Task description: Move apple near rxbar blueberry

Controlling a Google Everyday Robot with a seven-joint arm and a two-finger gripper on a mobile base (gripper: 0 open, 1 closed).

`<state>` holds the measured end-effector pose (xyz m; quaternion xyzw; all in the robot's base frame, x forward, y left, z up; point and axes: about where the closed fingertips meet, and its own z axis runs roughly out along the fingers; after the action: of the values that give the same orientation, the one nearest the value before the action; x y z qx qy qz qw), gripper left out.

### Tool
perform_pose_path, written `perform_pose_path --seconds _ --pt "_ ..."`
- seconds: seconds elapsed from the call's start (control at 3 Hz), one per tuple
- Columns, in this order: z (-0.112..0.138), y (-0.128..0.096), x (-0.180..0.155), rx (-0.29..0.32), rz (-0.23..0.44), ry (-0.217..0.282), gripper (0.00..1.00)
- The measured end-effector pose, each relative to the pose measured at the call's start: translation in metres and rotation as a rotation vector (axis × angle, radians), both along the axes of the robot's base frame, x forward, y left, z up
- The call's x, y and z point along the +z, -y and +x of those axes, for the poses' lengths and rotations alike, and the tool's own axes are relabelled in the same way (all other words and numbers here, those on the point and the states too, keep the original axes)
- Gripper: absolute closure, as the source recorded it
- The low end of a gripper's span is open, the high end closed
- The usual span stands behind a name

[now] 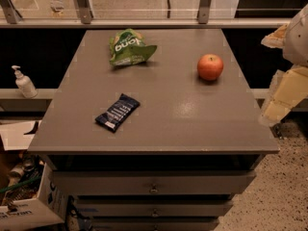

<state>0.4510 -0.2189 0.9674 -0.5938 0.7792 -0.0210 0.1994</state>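
The apple (210, 67) sits upright on the right side of the table (192, 124), toward the far edge, resting free with nothing touching it. The rxbar blueberry (117, 111) lies flat and angled on the left half, closer to me and well apart from the apple, so I judge the whole carry is still ahead: the apple has to cross the bare middle of the top and come down just beside the bar. The green chip bag (129, 47) lies crumpled at the far left, away from that path, so I don't expect it to interfere. My gripper (283, 97) hangs off the table's right edge, beside it rather than over it and apart from the apple, holding nothing that I can see; it is open. Being round, the apple may roll if nudged, so I would approach from above. A pump bottle (23, 82) stands on a ledge to the left.
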Motion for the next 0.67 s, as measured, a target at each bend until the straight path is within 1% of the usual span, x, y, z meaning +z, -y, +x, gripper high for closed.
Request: perform_pose_path --seconds 0.33,0.67 --pt "0.019 0.002 -0.013 -0.001 0.069 0.006 0.00" --pt "0.047 0.005 -0.030 0.004 0.169 0.007 0.00"
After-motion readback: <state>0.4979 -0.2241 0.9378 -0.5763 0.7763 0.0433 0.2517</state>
